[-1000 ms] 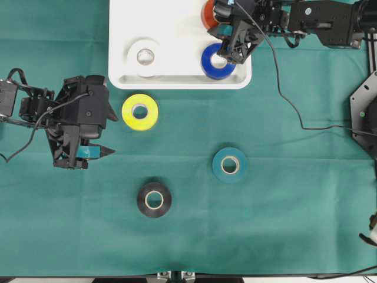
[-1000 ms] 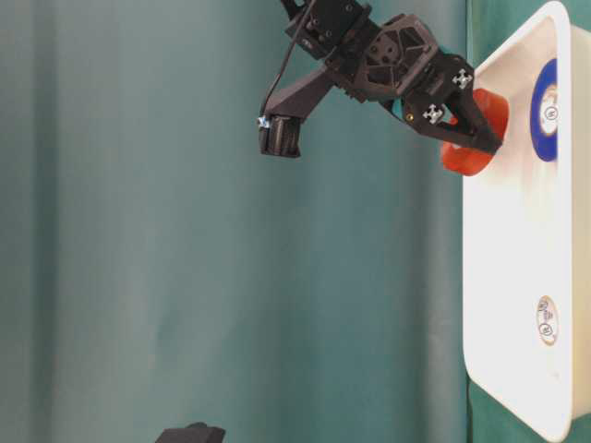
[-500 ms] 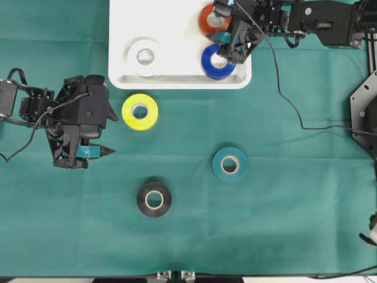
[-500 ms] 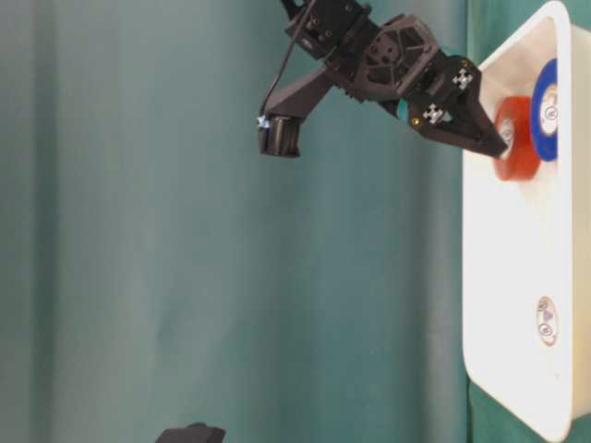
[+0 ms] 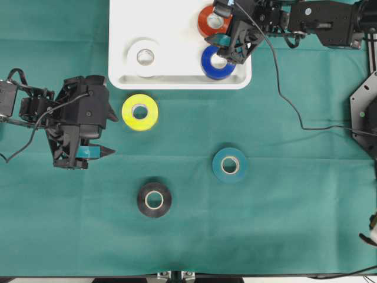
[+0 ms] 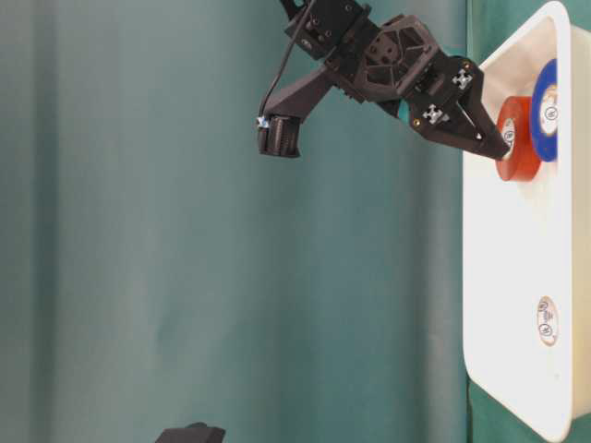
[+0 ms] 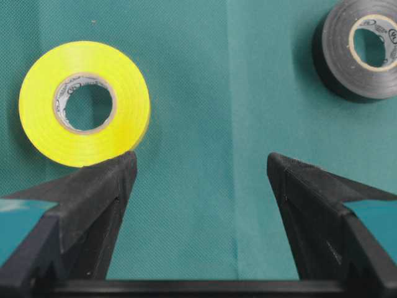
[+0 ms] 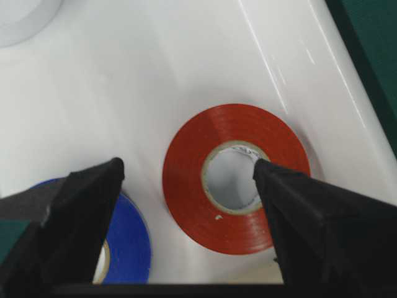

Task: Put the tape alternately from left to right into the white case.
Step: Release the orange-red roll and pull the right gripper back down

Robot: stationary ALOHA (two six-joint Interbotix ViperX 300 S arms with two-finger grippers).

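A green-covered worktop [image 5: 283, 236] is seen from above. At its far edge sits the white case [image 5: 177, 79], a shallow tray. Three rolls of tape lie flat inside it: a white roll [image 5: 144, 57] at the left, a blue roll [image 5: 215, 62] near the front right corner, and a red-orange roll [image 5: 213, 20] just behind the blue one.

The right gripper [image 5: 227, 38] hangs over the red-orange roll with its jaws spread wide and holding nothing; the roll rests free on the tray floor between them, apparently released there.

Three rolls remain on the cloth: a yellow roll [image 5: 140, 111] just in front of the tray, a teal roll [image 5: 230, 164] further right, and a black roll [image 5: 154, 200] nearest the viewer.

The left gripper [image 5: 97, 138] waits beside the yellow roll, jaws wide and empty. Its camera shows the yellow roll just ahead of one jaw, suggesting this roll is its next pick.
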